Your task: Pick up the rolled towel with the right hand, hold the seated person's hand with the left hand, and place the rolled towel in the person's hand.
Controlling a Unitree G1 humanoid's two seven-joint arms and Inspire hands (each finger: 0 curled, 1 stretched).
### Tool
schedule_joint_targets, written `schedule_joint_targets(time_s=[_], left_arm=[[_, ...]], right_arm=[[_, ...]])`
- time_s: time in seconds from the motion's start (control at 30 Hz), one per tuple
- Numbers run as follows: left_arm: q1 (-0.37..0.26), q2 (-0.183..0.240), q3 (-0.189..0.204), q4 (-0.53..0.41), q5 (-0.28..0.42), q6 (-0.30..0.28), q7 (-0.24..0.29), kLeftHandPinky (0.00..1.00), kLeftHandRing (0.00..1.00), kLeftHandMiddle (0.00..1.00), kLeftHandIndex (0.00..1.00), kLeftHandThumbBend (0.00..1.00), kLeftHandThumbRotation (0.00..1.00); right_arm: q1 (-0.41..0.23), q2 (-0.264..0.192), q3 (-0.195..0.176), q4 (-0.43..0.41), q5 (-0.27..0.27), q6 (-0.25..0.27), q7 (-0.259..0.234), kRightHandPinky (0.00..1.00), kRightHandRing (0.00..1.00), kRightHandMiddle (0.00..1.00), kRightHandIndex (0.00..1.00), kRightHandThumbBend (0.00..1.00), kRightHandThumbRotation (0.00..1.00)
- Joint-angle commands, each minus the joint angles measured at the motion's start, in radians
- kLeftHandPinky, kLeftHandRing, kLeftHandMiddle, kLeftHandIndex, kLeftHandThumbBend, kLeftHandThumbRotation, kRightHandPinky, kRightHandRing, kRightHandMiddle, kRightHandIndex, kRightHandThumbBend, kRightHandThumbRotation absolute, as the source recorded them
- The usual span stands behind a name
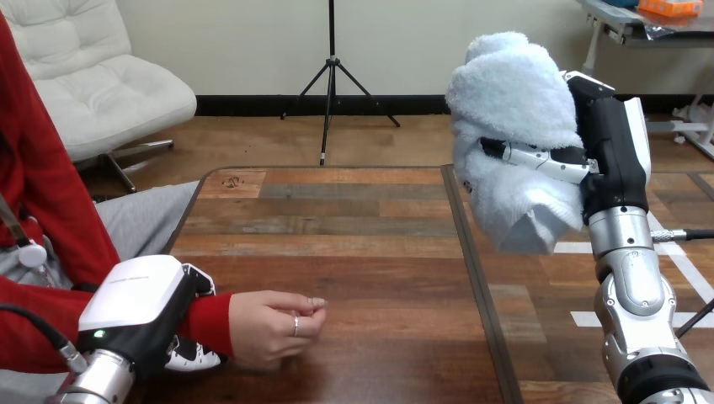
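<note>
Nearest my camera, the robot's left hand (139, 307) sat at the table's left edge, its white-shelled back uppermost. Its fingers (192, 358) wrapped under the cuff of the red sleeve (209, 321), so it was clasped on the person's wrist. I judged that grip was there to steady the arm and keep the receiving hand where I could reach it.

Just past the cuff, the person's hand (274, 326) was held up above the wooden table (362, 244). Its fingers were curled loosely inward, knuckles toward the table's middle. It was the only receptacle in this job, and the towel was not in it. As I read it, it would have to open or turn palm-up before anything could be set there.

Farther off and to the right, the silver forearm rose from the bottom edge to the right hand (613, 147), held high over the table. That hand was clenched around the rolled towel (514, 109), one finger (539, 160) lying across its front. The pale blue roll stood roughly upright in the grasp, its lower end hanging free. It was well apart from the person's hand, so I counted the pickup and the hold as made and the handover as not yet done.
</note>
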Motion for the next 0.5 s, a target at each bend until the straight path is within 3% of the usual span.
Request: schedule_joint_targets(time_s=[0.0, 0.47], left_arm=[[-0.059, -0.002, 0.058, -0.128, -0.019, -0.007, 0.037, 0.21, 0.25, 0.3, 0.31, 0.6, 0.0], [-0.058, -0.007, 0.091, -0.176, -0.052, -0.039, 0.05, 0.22, 0.26, 0.31, 0.33, 0.59, 0.0]], right_arm=[[-0.028, 0.002, -0.001, -0.051, 0.005, -0.014, -0.009, 0.24, 0.3, 0.37, 0.41, 0.79, 0.0], [-0.023, 0.012, 0.008, -0.061, 0.0, -0.013, -0.009, 0.25, 0.3, 0.37, 0.41, 0.77, 0.0]])
